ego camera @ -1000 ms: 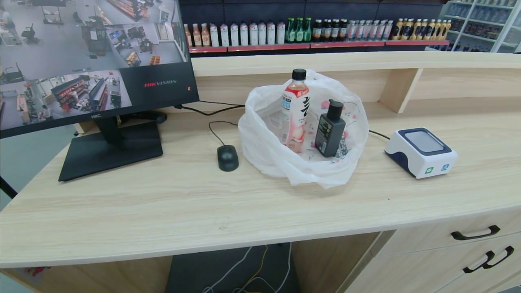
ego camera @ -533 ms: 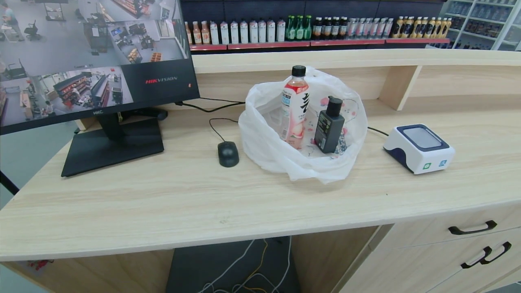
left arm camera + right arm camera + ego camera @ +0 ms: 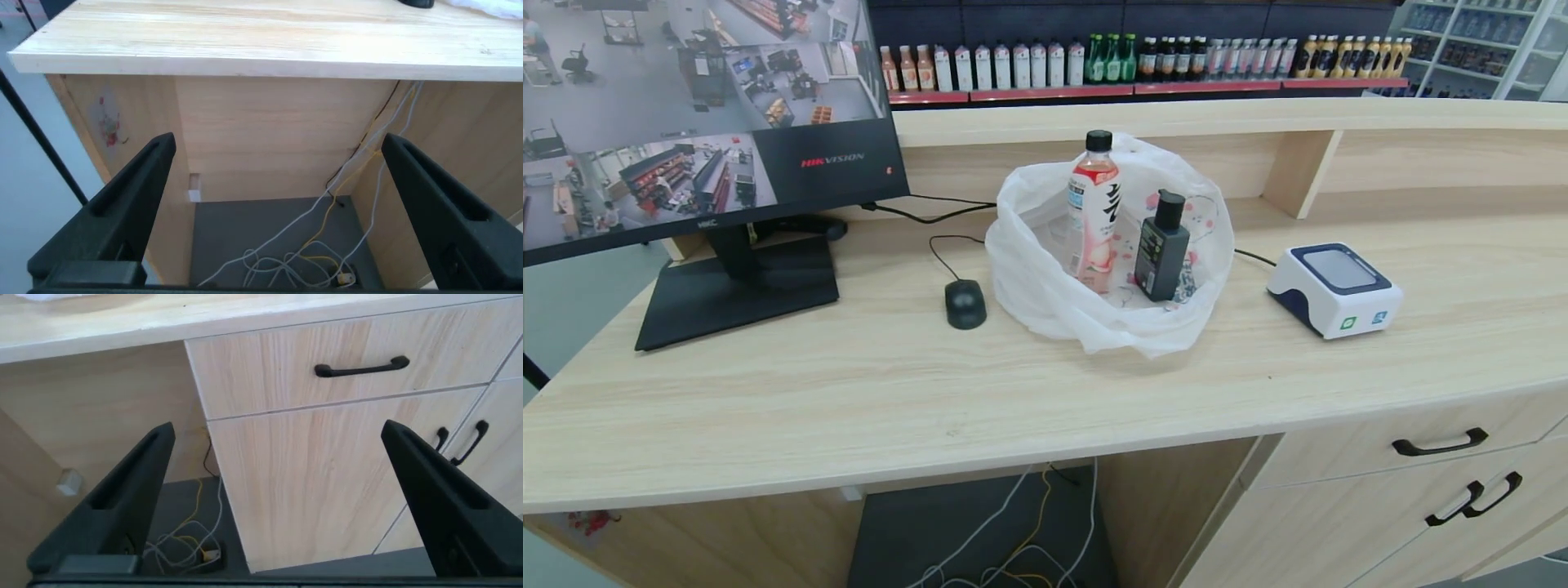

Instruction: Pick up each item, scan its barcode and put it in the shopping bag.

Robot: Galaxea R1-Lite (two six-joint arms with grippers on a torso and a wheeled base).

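While both items stand upright inside the shopping bag (image 3: 1045, 302) on the counter (image 3: 849, 392), a monitor (image 3: 686, 122) sits well to the bag's left and a mouse (image 3: 965, 304) lies just beside its left side. Within the bag, the pink drink bottle (image 3: 1093, 214) stands left of the dark pump bottle (image 3: 1162, 249), close together. The scanner (image 3: 1335, 287) rests near the bag's right side. The left gripper (image 3: 278, 143) and right gripper (image 3: 278, 429) both hang lower than the bag, facing the counter front, fingers spread wide, holding nothing.

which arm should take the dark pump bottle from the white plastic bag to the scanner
Right, probably: dark pump bottle stands in the white plastic bag's right side, toward the white-and-blue scanner; right gripper open.
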